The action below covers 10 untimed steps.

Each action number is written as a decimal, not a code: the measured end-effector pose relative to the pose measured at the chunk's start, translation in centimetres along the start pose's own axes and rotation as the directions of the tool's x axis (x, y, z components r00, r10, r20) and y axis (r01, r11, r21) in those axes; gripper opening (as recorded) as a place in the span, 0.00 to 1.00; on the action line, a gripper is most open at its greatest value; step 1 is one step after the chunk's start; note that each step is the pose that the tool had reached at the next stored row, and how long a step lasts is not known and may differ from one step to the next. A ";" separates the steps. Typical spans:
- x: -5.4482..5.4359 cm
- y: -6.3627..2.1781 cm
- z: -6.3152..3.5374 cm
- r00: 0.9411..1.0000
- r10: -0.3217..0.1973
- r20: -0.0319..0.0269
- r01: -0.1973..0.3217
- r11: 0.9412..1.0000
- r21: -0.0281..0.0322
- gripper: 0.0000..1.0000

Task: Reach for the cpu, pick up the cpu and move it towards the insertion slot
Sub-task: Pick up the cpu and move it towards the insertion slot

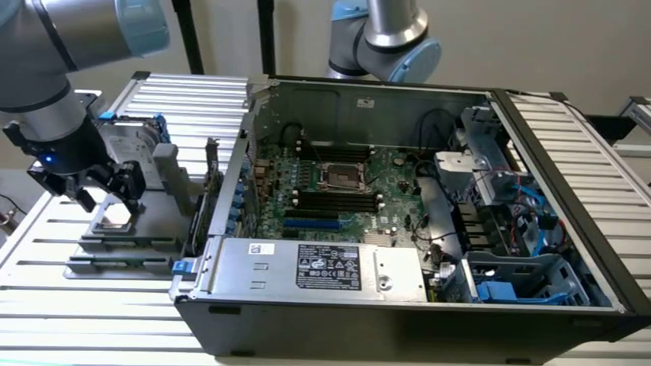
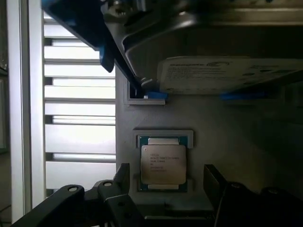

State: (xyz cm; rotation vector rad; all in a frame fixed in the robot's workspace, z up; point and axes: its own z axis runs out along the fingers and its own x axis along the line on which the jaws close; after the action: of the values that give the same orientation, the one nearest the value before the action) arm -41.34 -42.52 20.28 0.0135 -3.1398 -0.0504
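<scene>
While hand (image 2: 165, 178) straddles cpu (image 2: 163, 163), slot (image 1: 341, 177) lies apart

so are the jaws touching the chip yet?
Apart. Wrist view: the chip lies between the open jaws of the gripper, with bare tray showing on both sides.

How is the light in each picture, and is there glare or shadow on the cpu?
Wrist view: the cpu lies in dim shade, its metal top faintly lit, while the slatted table beside it is washed out white. Exterior view: even, soft light; the insertion slot sits in the shaded case, its frame glinting slightly.
</scene>
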 end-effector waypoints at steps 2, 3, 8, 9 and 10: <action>0.0 -0.01 0.36 1.000 0.000 0.000 0.000 1.000 0.000 0.73; 0.0 -0.01 0.54 1.000 0.000 0.000 0.000 1.000 0.000 0.73; 0.0 0.13 0.85 1.000 0.000 0.000 0.000 1.000 0.000 0.73; 0.0 0.20 0.86 1.000 0.000 0.000 0.000 1.000 0.000 0.73; 0.0 0.30 0.87 1.000 0.000 0.000 0.000 1.000 0.000 0.73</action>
State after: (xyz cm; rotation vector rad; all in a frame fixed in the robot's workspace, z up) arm -41.34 -42.20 19.41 0.0130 -3.1398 -0.0504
